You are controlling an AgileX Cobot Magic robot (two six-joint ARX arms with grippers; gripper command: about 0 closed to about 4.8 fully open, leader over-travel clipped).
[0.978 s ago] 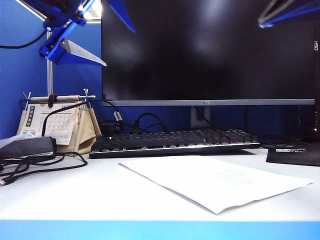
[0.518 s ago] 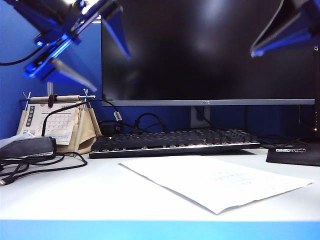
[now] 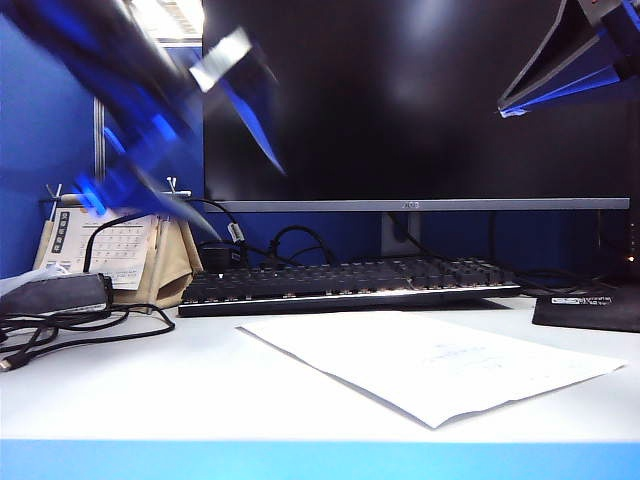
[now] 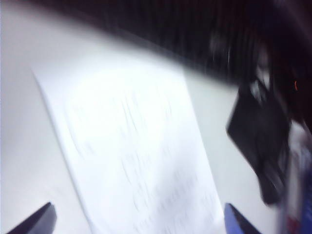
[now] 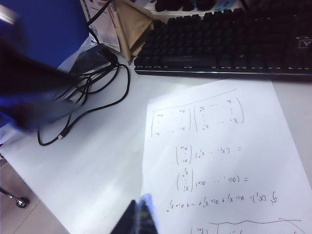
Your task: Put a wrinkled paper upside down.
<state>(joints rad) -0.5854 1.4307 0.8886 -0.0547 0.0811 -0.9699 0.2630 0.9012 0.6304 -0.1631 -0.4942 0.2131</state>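
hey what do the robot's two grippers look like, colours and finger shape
Both have blue, wedge-shaped fingers tapering to points. The left gripper, upper left in the exterior view, is motion-blurred, with a pale patch near its top. The right gripper, upper right, looks dark with bright blue edges. No markings are legible.

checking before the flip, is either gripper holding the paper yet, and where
Nothing is held. The left gripper is open and the right gripper shut, both above the wrinkled paper.

Blue partition wall [image 3: 40, 150]; white desk [image 3: 150, 390]; ceiling light [image 3: 170, 18], probably fluorescent.
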